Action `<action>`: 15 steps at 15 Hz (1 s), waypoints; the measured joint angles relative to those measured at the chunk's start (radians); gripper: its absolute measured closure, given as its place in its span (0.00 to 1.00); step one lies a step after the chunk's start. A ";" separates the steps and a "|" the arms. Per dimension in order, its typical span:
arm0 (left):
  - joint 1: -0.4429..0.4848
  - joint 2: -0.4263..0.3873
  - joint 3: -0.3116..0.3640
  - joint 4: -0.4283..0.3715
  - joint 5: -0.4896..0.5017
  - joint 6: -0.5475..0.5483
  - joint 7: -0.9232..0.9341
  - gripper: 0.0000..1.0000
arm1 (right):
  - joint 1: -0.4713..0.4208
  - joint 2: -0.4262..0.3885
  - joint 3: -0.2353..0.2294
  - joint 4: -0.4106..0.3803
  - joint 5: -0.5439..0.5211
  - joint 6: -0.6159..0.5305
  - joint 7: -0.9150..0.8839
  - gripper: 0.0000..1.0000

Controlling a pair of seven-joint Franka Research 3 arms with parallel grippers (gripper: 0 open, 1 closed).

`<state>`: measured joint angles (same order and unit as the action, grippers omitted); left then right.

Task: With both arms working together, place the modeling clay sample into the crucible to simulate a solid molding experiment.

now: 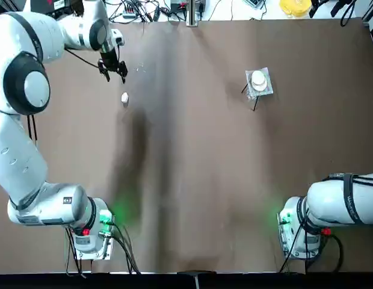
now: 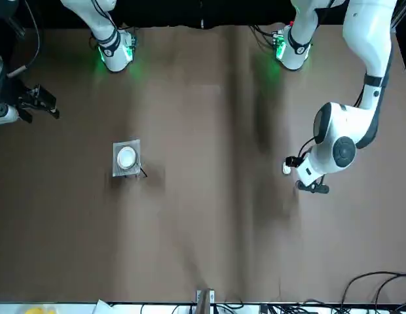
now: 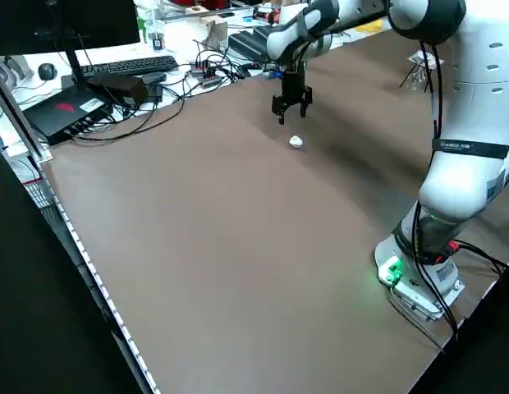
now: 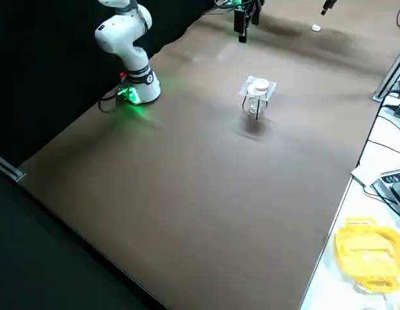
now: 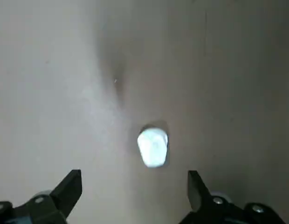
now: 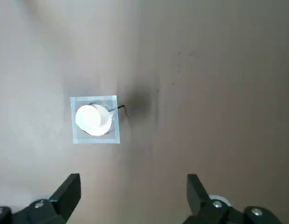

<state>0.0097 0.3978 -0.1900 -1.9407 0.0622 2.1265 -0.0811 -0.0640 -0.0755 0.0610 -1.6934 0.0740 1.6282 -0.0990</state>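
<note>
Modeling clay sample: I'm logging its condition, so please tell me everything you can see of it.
The modeling clay sample is a small, off-white, solid-looking lump, one end broad and rounded, the other narrower and blunter. It appears whole, with no separate parts. It lies on the brown table, toward the far side on the robot's left, with a dark shadow at its edge. Only the table touches it; the left gripper hovers open above.

In top view, looking down on worktop (image 1: 198, 180) from overhead, well back. In front view, facing arm bases (image 2: 121, 52) from across. In side views, looking diagonally down from raised spots, left and right. In wrist views, looking much nearer past left claw (image 5: 135, 193) and right claw (image 6: 134, 196). Mesh stand (image 6: 94, 135) shared between top and right wrist views.
</note>
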 joint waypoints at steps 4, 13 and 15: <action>-0.015 0.043 -0.001 -0.102 0.000 0.266 -0.083 0.00 | 0.001 0.000 0.001 0.000 0.000 0.005 0.000 0.00; -0.021 0.105 0.001 -0.139 0.000 0.336 -0.107 0.06 | 0.002 0.000 0.005 -0.003 -0.001 -0.009 0.000 0.00; -0.021 0.106 0.001 -0.141 0.000 0.336 -0.107 0.19 | 0.002 0.000 0.005 -0.003 -0.001 -0.009 0.000 0.00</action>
<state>-0.0114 0.5035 -0.1893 -2.0817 0.0622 2.4625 -0.1881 -0.0623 -0.0754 0.0658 -1.6964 0.0732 1.6194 -0.0993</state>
